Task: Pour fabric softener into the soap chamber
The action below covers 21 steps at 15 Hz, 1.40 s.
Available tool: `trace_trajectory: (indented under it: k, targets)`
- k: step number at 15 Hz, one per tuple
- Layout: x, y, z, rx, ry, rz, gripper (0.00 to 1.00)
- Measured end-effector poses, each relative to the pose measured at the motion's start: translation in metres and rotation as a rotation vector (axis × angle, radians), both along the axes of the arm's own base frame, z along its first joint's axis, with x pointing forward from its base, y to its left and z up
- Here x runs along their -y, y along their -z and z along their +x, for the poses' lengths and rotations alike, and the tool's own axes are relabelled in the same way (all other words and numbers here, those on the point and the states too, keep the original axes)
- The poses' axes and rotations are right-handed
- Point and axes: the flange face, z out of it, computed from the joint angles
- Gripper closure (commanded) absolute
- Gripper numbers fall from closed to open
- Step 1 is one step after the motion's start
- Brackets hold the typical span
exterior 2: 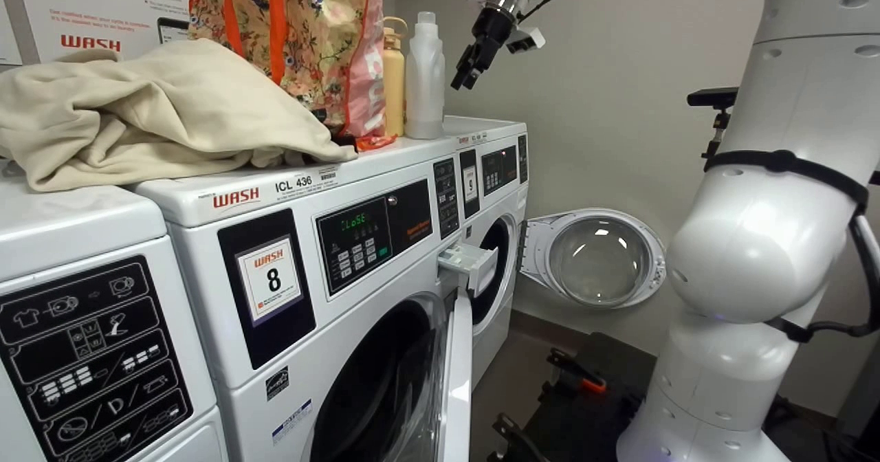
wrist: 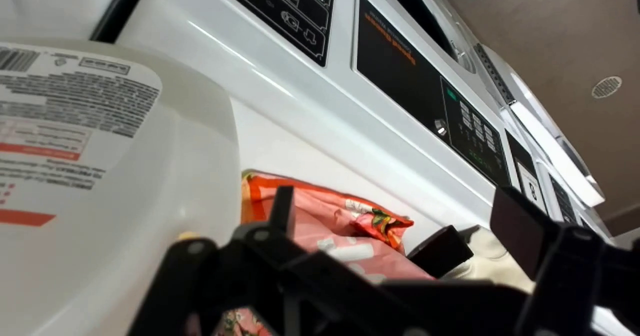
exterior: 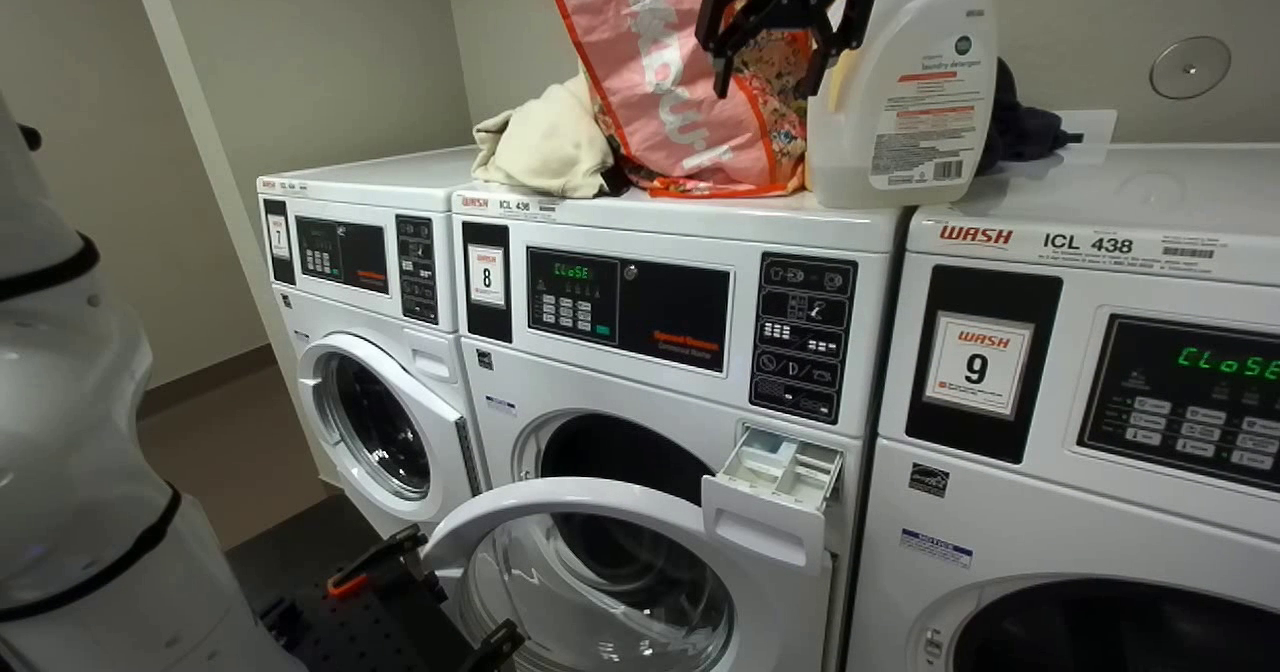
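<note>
The fabric softener, a large whitish jug with a red-and-white label, stands upright on top of the washers. In an exterior view the jug shows its pale cap; in the wrist view its body fills the left side. My gripper is open, its fingers spread and pointing down, nothing between them. Seen from the opposite end, the gripper hangs apart from the jug. The wrist view shows the gripper with wide jaws. Pulled out below the control panel, the white soap chamber shows divided compartments; the chamber appears again there.
An orange patterned bag and a cream cloth lie along the washer tops. A yellow-orange bottle stands between bag and jug. Under the drawer, a round washer door swings open. Dark cloth lies behind the jug.
</note>
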Motion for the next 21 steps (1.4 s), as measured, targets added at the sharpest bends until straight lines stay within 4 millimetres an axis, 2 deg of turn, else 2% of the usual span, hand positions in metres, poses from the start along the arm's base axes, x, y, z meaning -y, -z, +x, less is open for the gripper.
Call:
trace_trajectory:
  k: [8, 12, 21]
  targets:
    - [0.038, 0.005, -0.007, 0.176, 0.027, 0.006, 0.0]
    - [0.038, 0.013, -0.006, 0.232, 0.029, 0.049, 0.0]
    - [0.037, 0.019, -0.003, 0.228, 0.032, 0.067, 0.0]
